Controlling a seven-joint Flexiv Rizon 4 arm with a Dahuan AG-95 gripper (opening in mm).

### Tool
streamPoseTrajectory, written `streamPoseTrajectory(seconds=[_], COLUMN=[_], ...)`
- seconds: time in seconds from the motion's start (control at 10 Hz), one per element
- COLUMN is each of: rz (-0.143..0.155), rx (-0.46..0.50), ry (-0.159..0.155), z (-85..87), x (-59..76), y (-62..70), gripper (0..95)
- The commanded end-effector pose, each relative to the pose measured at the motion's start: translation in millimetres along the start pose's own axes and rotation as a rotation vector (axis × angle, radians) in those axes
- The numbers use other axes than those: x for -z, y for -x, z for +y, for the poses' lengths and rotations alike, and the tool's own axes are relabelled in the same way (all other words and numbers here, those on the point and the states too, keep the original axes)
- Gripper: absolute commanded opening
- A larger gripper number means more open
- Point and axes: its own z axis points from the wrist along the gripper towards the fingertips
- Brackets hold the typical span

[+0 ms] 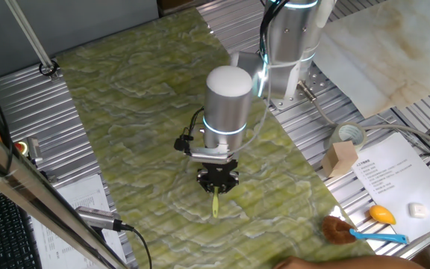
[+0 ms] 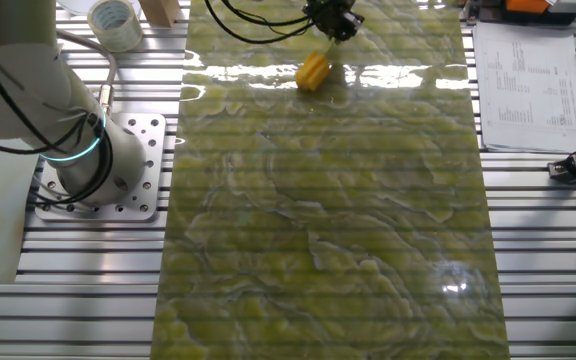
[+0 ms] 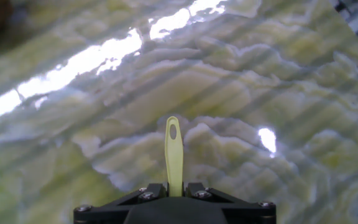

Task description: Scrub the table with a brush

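The yellow-green marbled table [image 1: 140, 97] fills the middle of all views [image 2: 328, 230] [image 3: 241, 93]. My gripper [image 1: 217, 179] hangs low over its near part and is shut on the brush. The thin yellow-green handle [image 1: 216, 205] sticks out past the fingers and shows in the hand view [image 3: 174, 152], pinched between the jaws of the gripper [image 3: 174, 186]. The yellow blocky head [image 2: 313, 72] shows in the other fixed view, below the gripper [image 2: 334, 22], on or just above the table. The head is hidden in the hand view.
A brown-bristled brush with a blue handle [image 1: 349, 230], an orange object [image 1: 381, 214] and a printed sheet [image 1: 394, 175] lie right of the table. A tape roll [image 1: 348, 136] and wooden block [image 1: 340, 158] stand near the arm's base [image 2: 98, 160]. A beige slab [image 1: 379, 45] lies at the back right.
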Motion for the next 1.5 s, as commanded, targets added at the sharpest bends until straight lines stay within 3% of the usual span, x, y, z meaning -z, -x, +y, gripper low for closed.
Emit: streamPoseTrajectory(seconds=[0.1,0.6,1.0,1.5], rz=[-0.003,-0.009,-0.050,-0.068], rx=[0.098,0.235,0.116,0.071], ry=[-0.013,-0.005,0.024,0.035], z=[-13.0,-30.5,-29.0,-26.5], x=[-1.7,-0.5,-1.9,-5.8], y=[-2.6,-3.1,-2.9,-4.6], gripper=[0.0,0.0,0.0,0.0])
